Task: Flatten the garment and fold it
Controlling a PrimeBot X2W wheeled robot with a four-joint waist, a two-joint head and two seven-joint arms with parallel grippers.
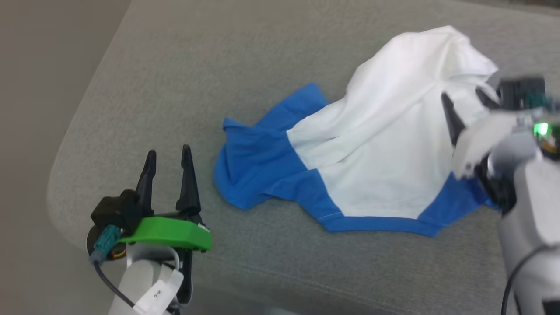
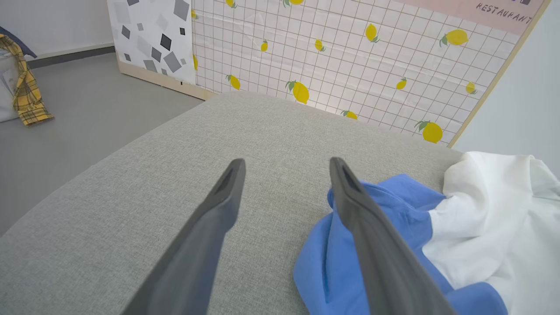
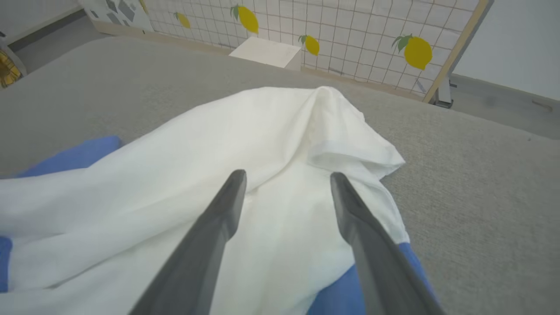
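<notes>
- Left fingers (image 1: 188, 175) stand wide and empty over bare cushion (image 1: 197, 65), with the shirt (image 1: 372, 157) at their 2 o'clock; the head view shows them just apart from it
- Right fingers (image 3: 218, 218) are spread wide too, gripping nothing, poised over the white cloth on the heap's 3 o'clock side; whether a tip brushes the cloth I cannot tell
- Shirt lies crumpled right of the cushion's middle: white body humped to a peak at 1 o'clock, blue sleeve (image 1: 253, 162) spilled out at 9 o'clock, blue cloth along 6 o'clock
- It should handle as soft, light and limp, not fragile; it will likely drape and drag on the rough weave rather than slide whole, and a pinch may catch more than one layer
- Good holds look like the white hem (image 3: 350, 153) below the peak for the right fingers and the sleeve's outer edge for the left fingers; drawing those apart should spread it
- Bare cushion lies open from 9 to 12 o'clock of the shirt
- Cushion's rounded corner sits toward 9 o'clock, well away from the blue cloth, with floor (image 2: 87, 109) beyond, so cloth pulled far that way could slip off
</notes>
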